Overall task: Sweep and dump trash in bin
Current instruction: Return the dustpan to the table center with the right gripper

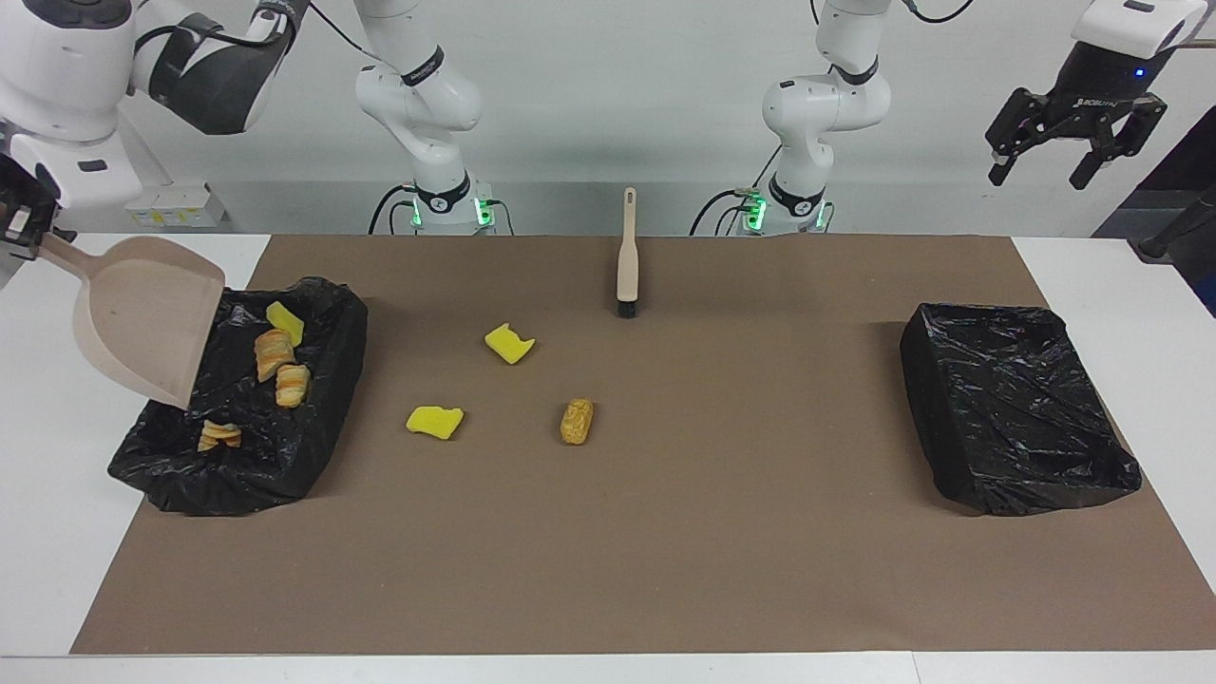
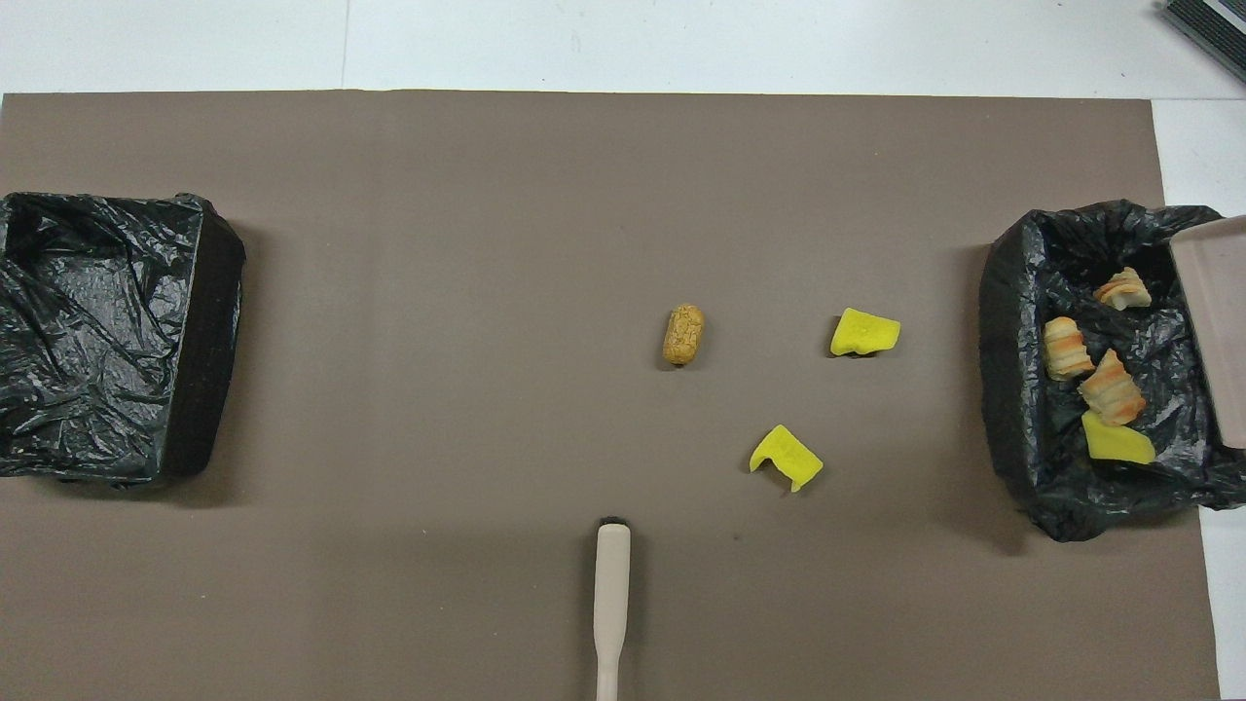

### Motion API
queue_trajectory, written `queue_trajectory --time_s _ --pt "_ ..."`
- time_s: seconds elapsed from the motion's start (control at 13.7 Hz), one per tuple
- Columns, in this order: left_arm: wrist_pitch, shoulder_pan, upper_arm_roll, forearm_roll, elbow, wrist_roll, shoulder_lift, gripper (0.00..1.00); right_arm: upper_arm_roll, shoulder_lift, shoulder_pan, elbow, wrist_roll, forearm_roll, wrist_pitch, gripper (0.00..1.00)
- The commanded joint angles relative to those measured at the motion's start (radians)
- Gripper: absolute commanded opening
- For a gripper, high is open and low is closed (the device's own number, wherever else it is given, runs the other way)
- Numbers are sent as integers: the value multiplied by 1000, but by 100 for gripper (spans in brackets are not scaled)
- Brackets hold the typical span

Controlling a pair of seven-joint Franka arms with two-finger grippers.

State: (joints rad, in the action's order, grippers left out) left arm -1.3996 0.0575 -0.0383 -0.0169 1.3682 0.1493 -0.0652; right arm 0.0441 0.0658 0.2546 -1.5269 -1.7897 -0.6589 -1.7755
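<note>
Facing view first, going across: the right gripper point(image 1: 21, 233) sits at the frame edge, mostly cut off, clamped on the handle of the beige dustpan point(image 1: 142, 318). The pan is tipped steeply, its long axis running from the handle down to its wide lip, which points into the trash-filled bin point(image 1: 328, 380) at the right arm's end of the table. So the pan hangs just below and beside that claw, over the bin's outer rim.

Inside this black-lined bin are a yellow sponge chunk point(image 1: 284, 321) and three pastry lumps point(image 1: 275, 353).

Next over, on the brown mat point(image 1: 665, 551), three pieces are loose: one yellow sponge piece point(image 1: 434, 421), another yellow piece point(image 1: 509, 343) closer to the robots, and a golden-brown roll point(image 1: 577, 421) standing roughly end-on toward the robots.

Then the brush point(image 1: 627, 256) lies flat, handle toward the robots, bristles toward the middle of the table.

The empty bin point(image 1: 1016, 404) sits at the left arm's end.

Up top, the left gripper point(image 1: 1073, 166) waits in the air with fingers spread wide, gripping nothing, well apart from all the trash.
</note>
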Motion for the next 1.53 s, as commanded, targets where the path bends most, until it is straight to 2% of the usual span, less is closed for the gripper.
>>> queue_trajectory --time_s 0.0,0.22,0.36,0.8,1.17,1.46 --pt "11 -2 1 2 38 -4 -35 100 3 -11 8 1 9 103 8 0" --pt "57 -2 0 37 35 -37 -35 100 5 -26 6 -30 30 269 13 0" --pt "86 -4 -2 23 38 -120 -42 100 8 -24 -11 -41 59 346 13 0" --pt "86 -8 1 25 38 -119 -77 100 8 -3 -90 -125 245 546 -8 0" --pt "71 -2 8 25 35 -119 -74 100 8 15 -196 -159 496 574 -36 0" --pt "91 -10 -12 23 40 -123 -81 100 8 75 -262 -164 728 642 -82 0"
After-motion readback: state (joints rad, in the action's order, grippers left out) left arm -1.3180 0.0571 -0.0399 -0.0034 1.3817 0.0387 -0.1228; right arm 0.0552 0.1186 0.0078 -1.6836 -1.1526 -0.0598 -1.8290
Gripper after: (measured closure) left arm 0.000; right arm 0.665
